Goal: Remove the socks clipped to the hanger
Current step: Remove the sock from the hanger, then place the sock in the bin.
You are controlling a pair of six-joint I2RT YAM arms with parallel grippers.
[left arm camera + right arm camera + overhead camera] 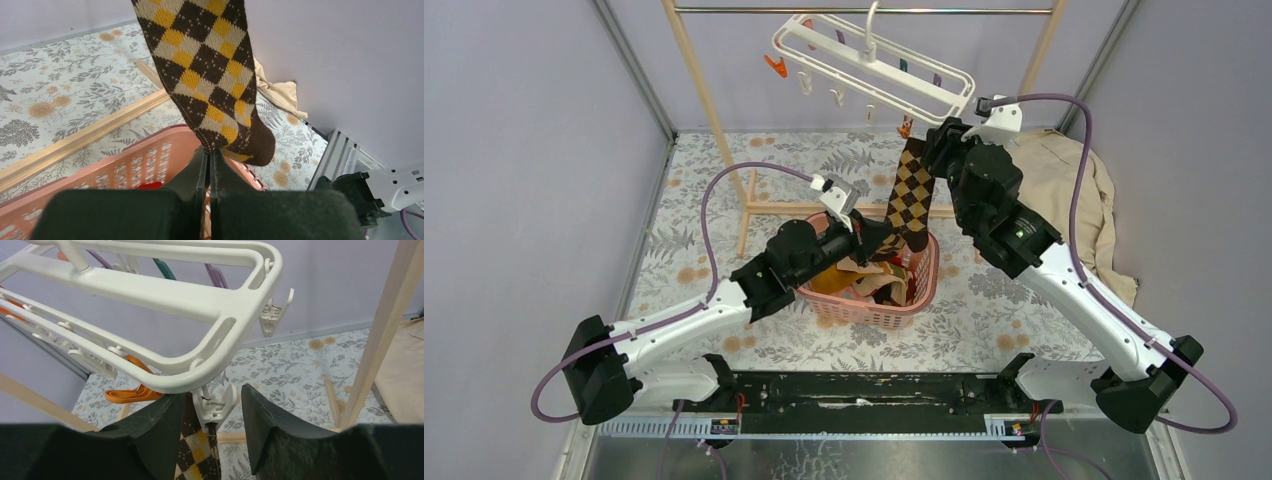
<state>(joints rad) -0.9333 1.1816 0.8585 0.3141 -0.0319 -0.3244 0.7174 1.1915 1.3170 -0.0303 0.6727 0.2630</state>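
The argyle sock (pixel 911 195) (pixel 210 75) (pixel 197 460), a knit of brown, tan and mustard diamonds, hangs from a white clip (pixel 215 407) under the right end of the hanger (pixel 874 65) (pixel 150 295). Its long axis runs steeply down and slightly leftward, and its rounded plain-brown end sits lowest, over the basket (pixel 924 280) (pixel 125 165). My left gripper (pixel 879 240) (pixel 210 152) is closed tight, its dark fingers pinching the sock's lower edge just above the basket rim. My right gripper (pixel 929 135) (pixel 210 395) stands roughly half open, one finger on each side of the white clip and the sock's top; I cannot tell whether either finger touches them. The hanger is a smooth white plastic oblong frame, tilted, with small clips dangling beneath it, an orange clip (pixel 130 392) among them. The basket is pink perforated plastic and holds more socks. It rests on the floral-printed surface (pixel 984 320), beside a wooden rack (pixel 709 100) and a crumpled beige cloth (pixel 1064 180).
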